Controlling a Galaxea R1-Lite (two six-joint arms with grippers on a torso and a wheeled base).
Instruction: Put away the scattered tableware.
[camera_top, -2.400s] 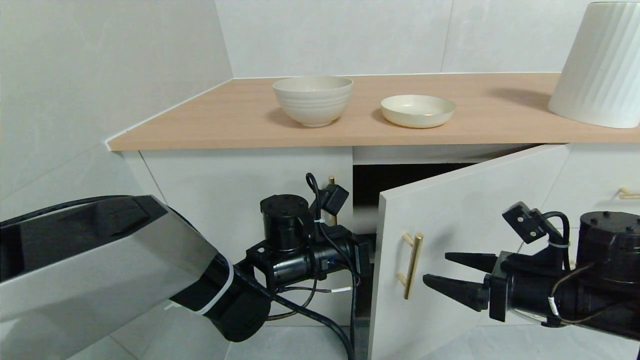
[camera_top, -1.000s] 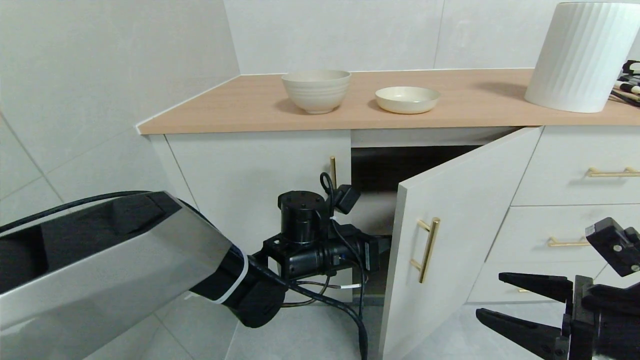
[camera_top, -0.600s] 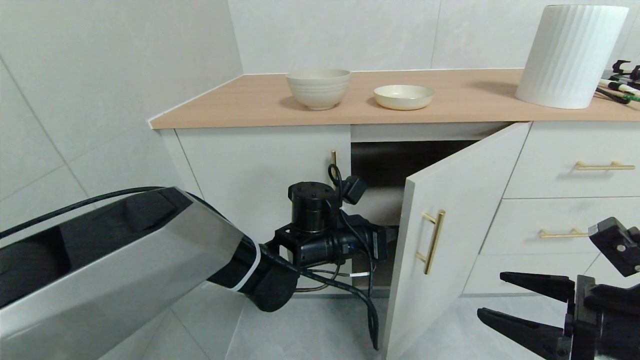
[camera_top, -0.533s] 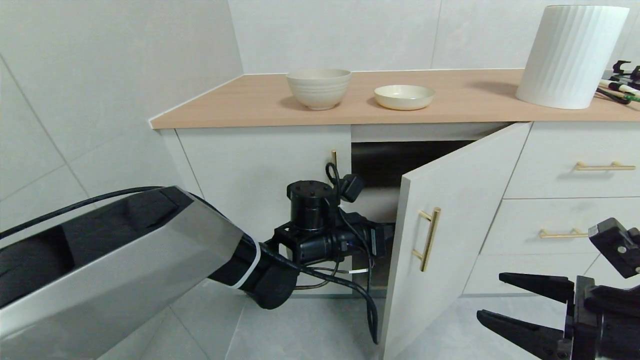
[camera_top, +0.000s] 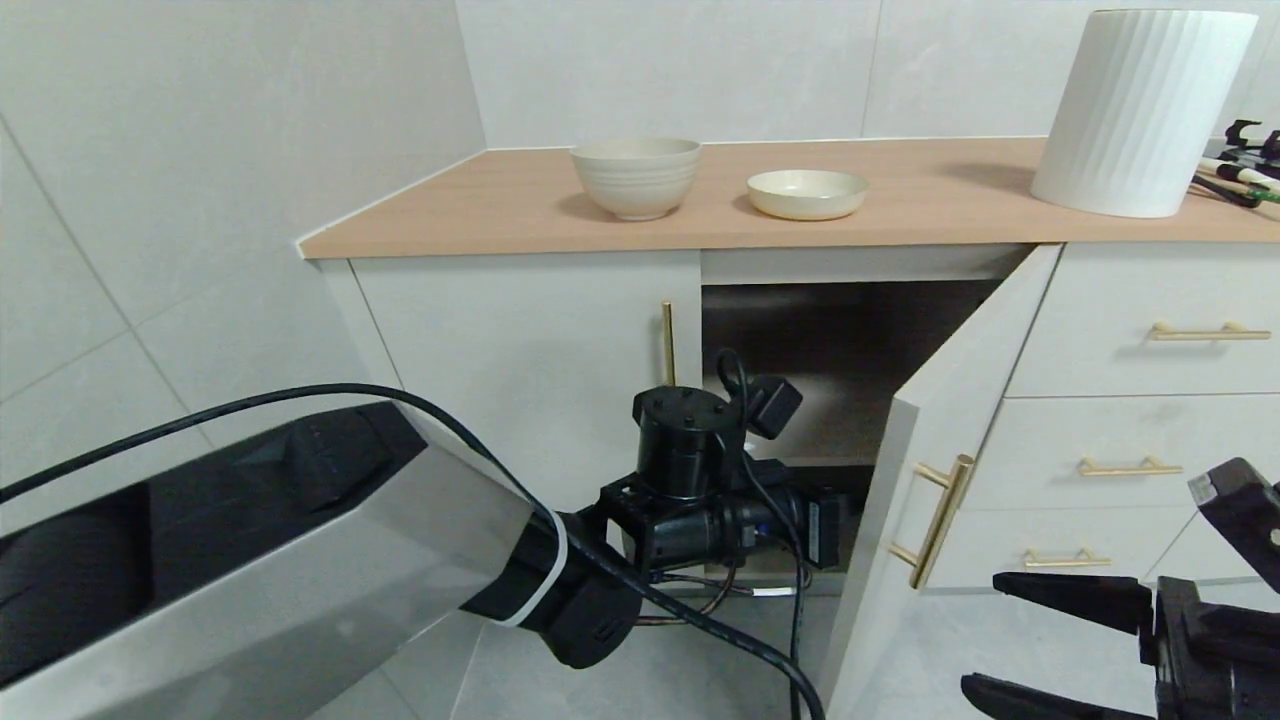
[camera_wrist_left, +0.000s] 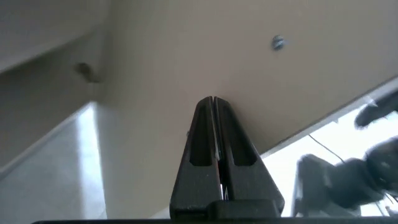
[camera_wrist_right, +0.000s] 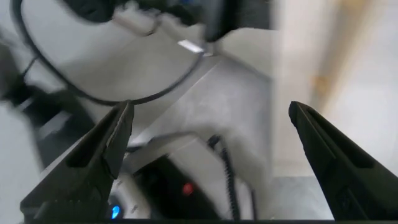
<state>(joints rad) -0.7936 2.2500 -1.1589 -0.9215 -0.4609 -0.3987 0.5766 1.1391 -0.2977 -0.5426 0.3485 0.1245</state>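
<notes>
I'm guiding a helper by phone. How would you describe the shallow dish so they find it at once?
On the wooden countertop above the open cabinet door, two cream pieces stand apart. The dish is the one nearer the tall ribbed white container. Unlike the deep bowl, it is low and wide.

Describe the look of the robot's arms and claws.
The left arm has a faceted silver shell, then a black wrist with a white band and loose black cables. The left claw and right claw are matte black, long and tapered.
</notes>
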